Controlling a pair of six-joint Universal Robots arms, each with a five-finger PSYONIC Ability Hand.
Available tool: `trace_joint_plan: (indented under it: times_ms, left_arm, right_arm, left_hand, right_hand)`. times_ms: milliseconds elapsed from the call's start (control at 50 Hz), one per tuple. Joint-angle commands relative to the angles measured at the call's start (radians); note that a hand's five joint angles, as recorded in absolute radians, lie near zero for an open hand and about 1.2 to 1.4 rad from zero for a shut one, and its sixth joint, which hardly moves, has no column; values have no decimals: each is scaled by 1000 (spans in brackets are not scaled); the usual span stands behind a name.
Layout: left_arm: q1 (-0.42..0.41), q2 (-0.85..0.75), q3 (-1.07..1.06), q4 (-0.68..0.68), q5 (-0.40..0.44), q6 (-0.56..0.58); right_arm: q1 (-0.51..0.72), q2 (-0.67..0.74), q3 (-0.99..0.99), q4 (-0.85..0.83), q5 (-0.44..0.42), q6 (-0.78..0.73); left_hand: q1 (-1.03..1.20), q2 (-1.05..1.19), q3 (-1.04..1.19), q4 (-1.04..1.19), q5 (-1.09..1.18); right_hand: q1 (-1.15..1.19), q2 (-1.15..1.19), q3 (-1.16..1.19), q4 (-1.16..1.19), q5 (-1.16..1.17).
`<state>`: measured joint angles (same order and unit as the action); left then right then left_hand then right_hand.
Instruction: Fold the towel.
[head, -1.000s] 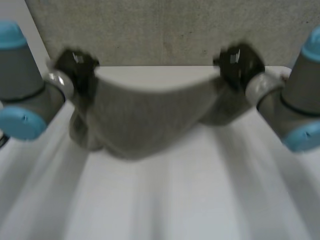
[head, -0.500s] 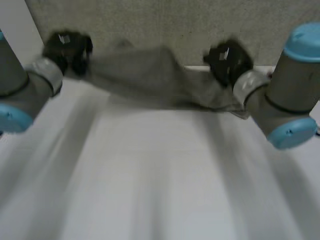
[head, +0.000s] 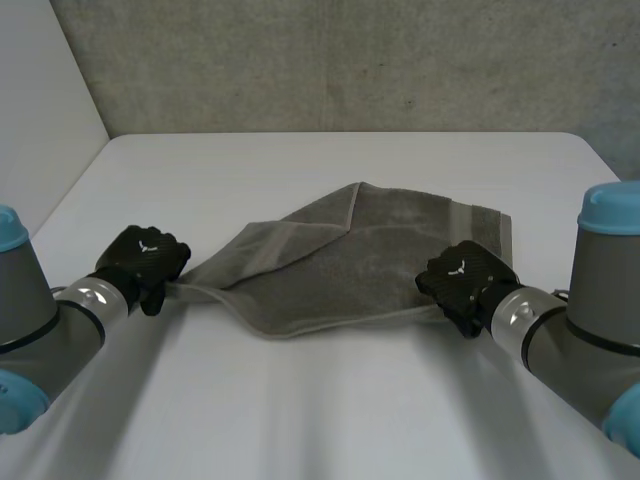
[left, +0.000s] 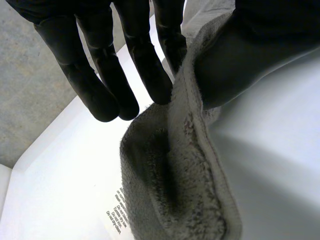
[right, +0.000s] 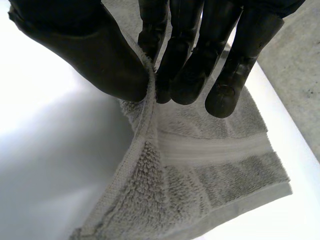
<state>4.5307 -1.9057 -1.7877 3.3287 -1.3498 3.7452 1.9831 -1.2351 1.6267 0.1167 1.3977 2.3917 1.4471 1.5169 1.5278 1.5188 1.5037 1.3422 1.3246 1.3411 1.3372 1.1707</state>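
Towel (head: 370, 255), pinched thumb-to-fingers at a corner by my left hand (head: 145, 262) and the near edge by my right hand (head: 462, 280), needs an even outward pull, I judge.

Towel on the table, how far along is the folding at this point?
Done: the towel lies on the white table, one layer lapped unevenly over another, but no fold is made yet. In hand: the left robot hand pinches its near-left corner, the right robot hand its near-right edge. Left: releasing, squaring the crooked edges and folding.
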Motion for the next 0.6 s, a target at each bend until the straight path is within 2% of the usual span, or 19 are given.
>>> trace_joint_plan:
  times_ms: [20, 140, 240, 600]
  left_arm:
    - [-13, 59, -99, 58, 54, -1]
    - [-18, 53, -125, 118, 51, -2]
    - [-15, 50, -125, 121, 52, -4]
    - [-9, 33, -113, 123, 52, -12]
  right_arm:
    - [-18, -7, 133, -210, 4, -3]
    - [-29, 3, 199, -334, 4, 7]
    - [-33, 8, 216, -335, 18, 7]
    - [-122, 14, 259, -290, 21, 9]
  left_hand:
    - [-405, -475, -486, -477, -637]
    - [-426, -496, -507, -498, -657]
    - [-426, -496, -507, -498, -657]
    - [-423, -493, -504, -495, -654]
  right_hand:
    - [-97, -80, -96, -92, -100]
    - [-347, -329, -345, -342, -350]
    - [-517, -499, -516, -512, -520]
    - [-535, -517, -534, -530, -538]
